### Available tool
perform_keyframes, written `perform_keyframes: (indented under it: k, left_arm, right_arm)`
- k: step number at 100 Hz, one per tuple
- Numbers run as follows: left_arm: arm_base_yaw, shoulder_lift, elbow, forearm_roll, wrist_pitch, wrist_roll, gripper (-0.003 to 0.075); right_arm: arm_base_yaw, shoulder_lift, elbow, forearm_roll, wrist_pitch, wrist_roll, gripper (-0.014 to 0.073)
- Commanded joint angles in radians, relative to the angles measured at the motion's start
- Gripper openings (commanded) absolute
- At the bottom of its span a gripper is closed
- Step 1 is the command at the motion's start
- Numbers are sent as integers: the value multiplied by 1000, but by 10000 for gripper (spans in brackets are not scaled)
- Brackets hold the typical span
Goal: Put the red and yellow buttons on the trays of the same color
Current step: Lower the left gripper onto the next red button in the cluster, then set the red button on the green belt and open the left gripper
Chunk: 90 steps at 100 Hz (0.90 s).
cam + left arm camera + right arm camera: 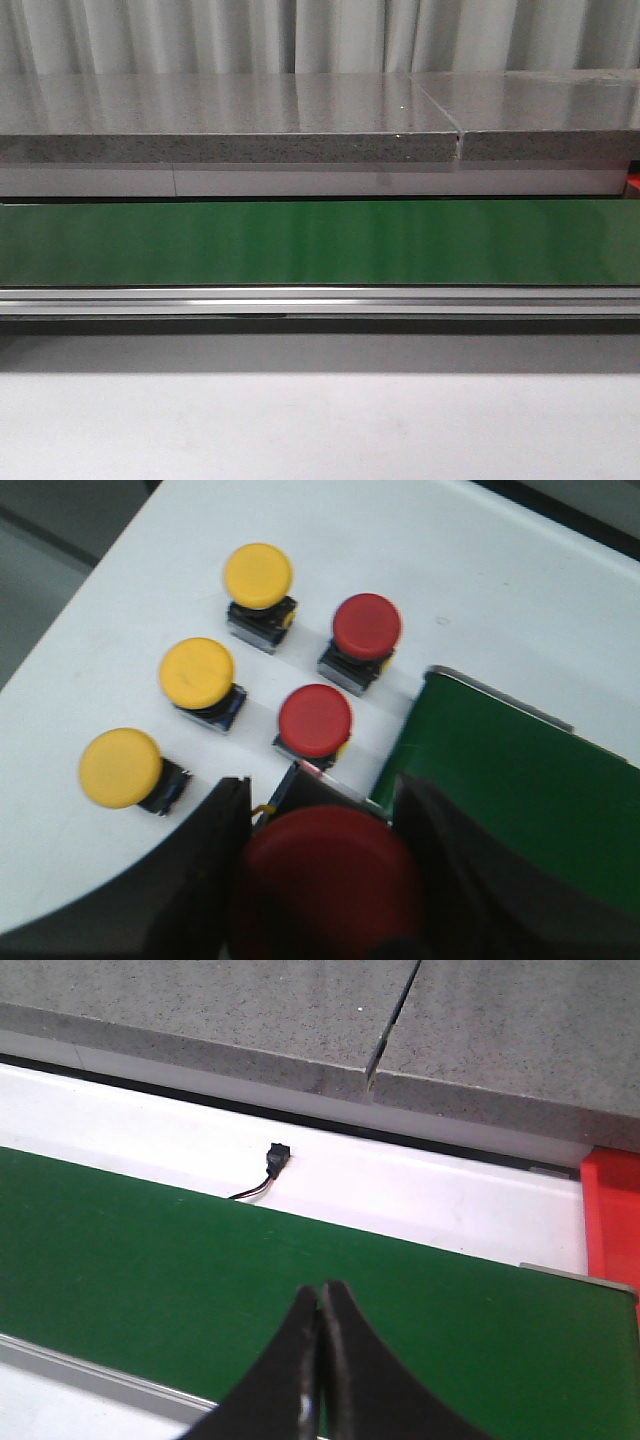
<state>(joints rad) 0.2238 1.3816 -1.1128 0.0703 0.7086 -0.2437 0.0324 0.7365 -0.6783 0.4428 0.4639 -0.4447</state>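
Surface: white table [480, 570] with a green belt [320, 243], grey counter behind.
Left gripper [325, 880]: jaws clamped on a red button [325, 880], beside the belt's end.
Waiting buttons: two red [315, 720], three yellow [197, 672], just beyond the fingers.
Right gripper [319, 1360]: fingers together, empty, over the belt.
Red tray [612, 1215]: past the belt's far end, nearer the right arm.
Obstacles: none apparent; yellow tray unseen.

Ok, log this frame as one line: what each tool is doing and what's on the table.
left tool: shut on red button | right tool: shut, empty, over green belt | loose on table: three yellow, two red buttons
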Motion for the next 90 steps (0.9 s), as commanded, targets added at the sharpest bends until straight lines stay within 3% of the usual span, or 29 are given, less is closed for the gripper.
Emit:
perform_keyframes:
  k: [1, 22, 90]
  left_arm:
    - [-64, -31, -43, -9, -40, 24, -19]
    - [-149, 7, -43, -1, -54, 25, -19]
    - [-155, 183, -43, -20, -62, 25, -18]
  right_arm:
    - [0, -5, -24, 15, -65, -9, -67]
    - [0, -5, -24, 15, -65, -9, -67]
    - [0, -5, -24, 15, -65, -9, -67]
